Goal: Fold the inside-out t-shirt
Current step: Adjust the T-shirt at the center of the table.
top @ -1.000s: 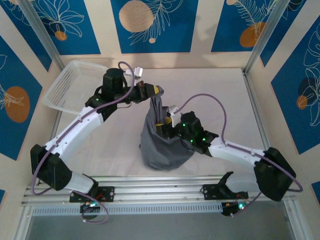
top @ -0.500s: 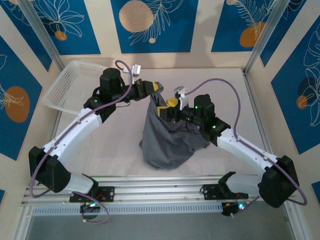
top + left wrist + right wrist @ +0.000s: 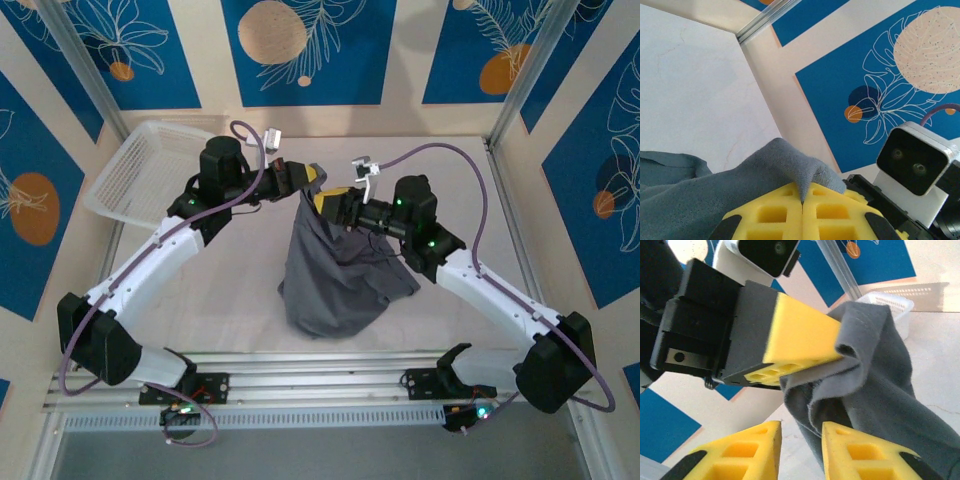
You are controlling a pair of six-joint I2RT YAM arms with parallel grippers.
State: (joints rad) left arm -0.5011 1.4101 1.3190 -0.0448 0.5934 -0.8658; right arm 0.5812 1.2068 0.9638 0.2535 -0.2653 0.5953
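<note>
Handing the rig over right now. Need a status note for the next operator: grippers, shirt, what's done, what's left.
Left gripper: shut on a pinch of the t-shirt, holding it up over the table.
Right gripper: open beside the left one, with a shirt edge hanging between its fingers, not clamped.
Shirt: bunched, hanging from the left grip, its lower part on the table. The white mesh basket sits far left, apart from it.
Done: shirt lifted.
Left: take a second grip, spread the shirt flat, fold it.
</note>
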